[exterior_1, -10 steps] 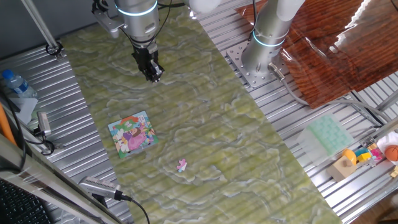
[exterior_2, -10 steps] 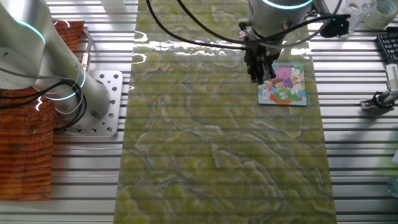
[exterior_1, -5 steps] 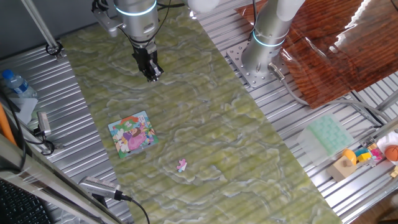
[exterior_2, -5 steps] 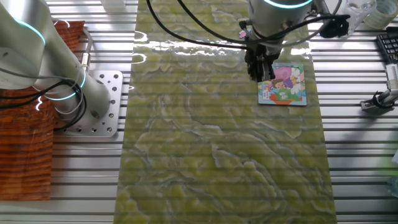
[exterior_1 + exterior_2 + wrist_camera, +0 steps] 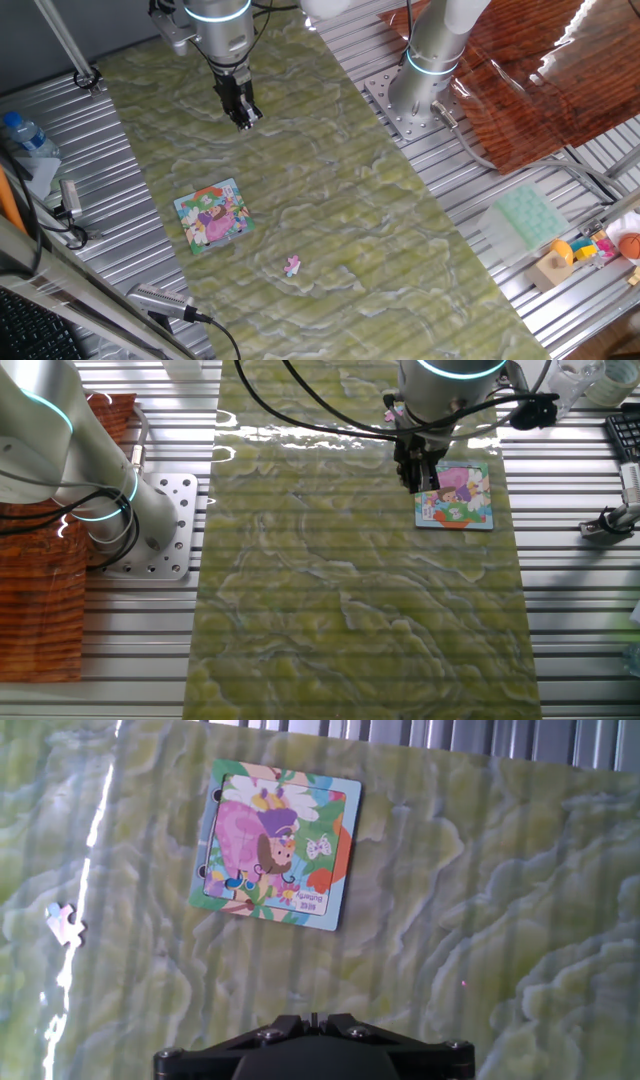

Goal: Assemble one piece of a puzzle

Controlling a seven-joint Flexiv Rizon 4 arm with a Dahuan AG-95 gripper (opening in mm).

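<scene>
The puzzle (image 5: 212,215) is a small square board with a teal border and a cartoon picture, lying flat on the green mat; it also shows in the other fixed view (image 5: 456,495) and the hand view (image 5: 275,845). The piece (image 5: 291,265), tiny, pink and white, lies loose on the mat nearer the front edge, apart from the board; the hand view shows the piece (image 5: 65,923) at far left. My gripper (image 5: 243,119) hangs above the mat, well behind the board, shut with nothing between its fingers (image 5: 312,1018). From the other side the gripper (image 5: 420,480) hangs by the board's left corner.
A second robot arm's base (image 5: 425,75) stands on a metal plate at the mat's right. A pale green tray (image 5: 530,218) and small toys (image 5: 585,250) sit at the far right. A water bottle (image 5: 25,135) and tools (image 5: 165,303) lie left of the mat.
The gripper has closed slightly but not moved. The puzzle and the piece have not moved.
</scene>
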